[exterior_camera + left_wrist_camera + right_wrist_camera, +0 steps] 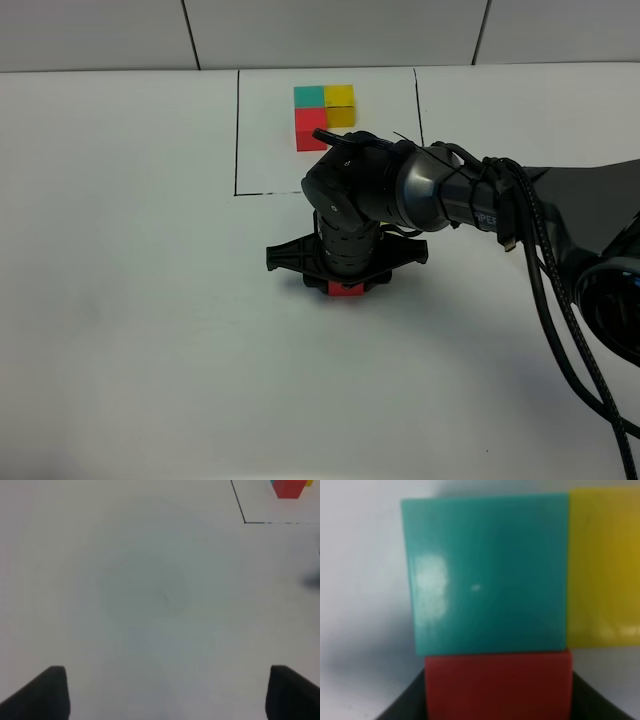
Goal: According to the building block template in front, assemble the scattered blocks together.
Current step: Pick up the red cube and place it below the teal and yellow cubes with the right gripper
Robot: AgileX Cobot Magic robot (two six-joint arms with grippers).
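Red block [497, 685] nearest my right-wrist lens, right gripper [346, 288] clamped on it, teal block [487, 575] touching at 12 o'clock. I'd release gently, keeping faces flush. Left gripper [167, 692] wide, empty.

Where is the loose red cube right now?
In the high view the red cube sits mid-table under the right gripper, just in front of the framed template. The right wrist view shows it against the teal cube.
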